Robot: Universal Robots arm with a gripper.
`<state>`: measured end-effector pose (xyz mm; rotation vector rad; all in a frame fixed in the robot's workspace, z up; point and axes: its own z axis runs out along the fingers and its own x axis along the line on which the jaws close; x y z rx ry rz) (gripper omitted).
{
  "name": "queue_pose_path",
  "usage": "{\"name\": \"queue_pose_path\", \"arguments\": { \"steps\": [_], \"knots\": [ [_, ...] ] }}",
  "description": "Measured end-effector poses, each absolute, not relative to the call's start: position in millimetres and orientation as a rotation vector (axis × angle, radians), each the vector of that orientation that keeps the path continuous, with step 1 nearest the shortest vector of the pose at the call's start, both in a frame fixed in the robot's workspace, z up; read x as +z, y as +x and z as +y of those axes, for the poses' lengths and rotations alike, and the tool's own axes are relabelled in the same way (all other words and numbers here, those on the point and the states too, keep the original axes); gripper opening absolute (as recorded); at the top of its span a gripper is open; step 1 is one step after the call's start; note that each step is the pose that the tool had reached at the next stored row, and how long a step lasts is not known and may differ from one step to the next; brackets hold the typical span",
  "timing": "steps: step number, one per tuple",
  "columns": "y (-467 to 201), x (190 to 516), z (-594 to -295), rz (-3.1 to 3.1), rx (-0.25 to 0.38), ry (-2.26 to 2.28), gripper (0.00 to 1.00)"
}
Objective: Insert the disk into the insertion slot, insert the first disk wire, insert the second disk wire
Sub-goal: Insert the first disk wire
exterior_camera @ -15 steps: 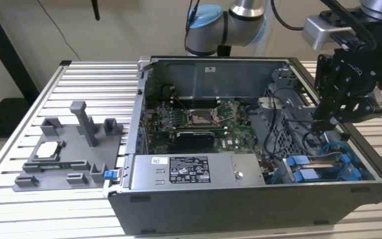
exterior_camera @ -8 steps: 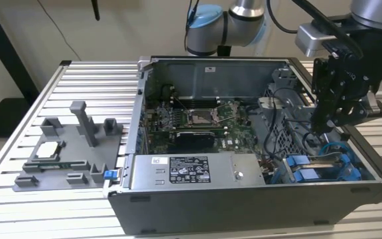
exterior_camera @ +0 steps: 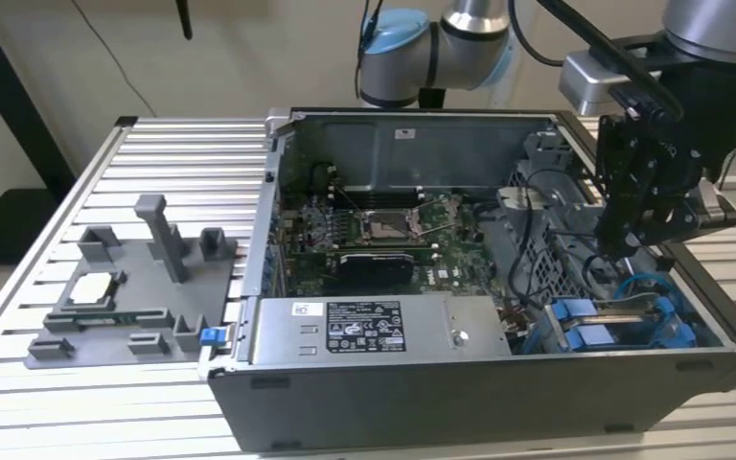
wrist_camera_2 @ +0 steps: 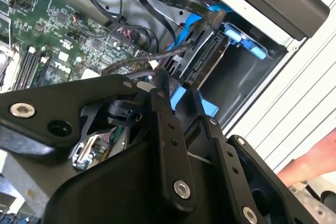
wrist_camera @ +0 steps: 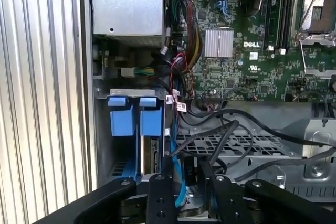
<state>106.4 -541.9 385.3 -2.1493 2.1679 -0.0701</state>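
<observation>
Nearest the lens in both wrist views: the gripper [wrist_camera: 189,183], its black linkage bars crowding the foreground. You're running the fingers [wrist_camera: 160,198] wide open. They're looking open near a small black disk wire plug [wrist_camera: 190,170], with a blue cable [wrist_camera: 176,174] trailing alongside it. I'm reading that as a hover rather than a hold, but the contact faces are hidden.

The disk [wrist_camera_2: 206,62] is sitting on edge in its blue carrier inside the insertion slot [wrist_camera_2: 239,85]. That's the case corner on the exterior view's right, nearest that camera, and the gripper is hanging over it. The blue tray tabs [wrist_camera: 118,120] are showing at the bay's mouth. So the disk step is looking done.

The relation that matters: the plug is lying just beside the disk's exposed edge, off the fingertips in the direction they're pointing. You're working straight ahead along the fingers, not sideways. In the first wrist view the disk's long axis is running roughly parallel to the fingers, with the slab standing just beside them. I can't tell whether the plug is seated, touching or just short.

Loose black cables [wrist_camera: 236,129] are looping across the perforated grey panel right next to the gripper, which I'm judging a snag risk. A person's hand [wrist_camera_2: 310,163] is sitting outside the case wall, apart from the bay. The motherboard [wrist_camera: 247,51] is lying beyond the cables, away from the slot.
</observation>
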Motion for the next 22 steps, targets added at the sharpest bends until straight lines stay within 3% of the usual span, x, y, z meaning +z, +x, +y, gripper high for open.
{"name": "queue_pose_path", "arguments": {
  "steps": [13,22],
  "knots": [
    [105.0,386.9,-541.8,2.139,-0.071,-2.163,1.0],
    [103.9,383.6,-541.8,2.109,-0.104,-2.154,1.0]
  ]
}}
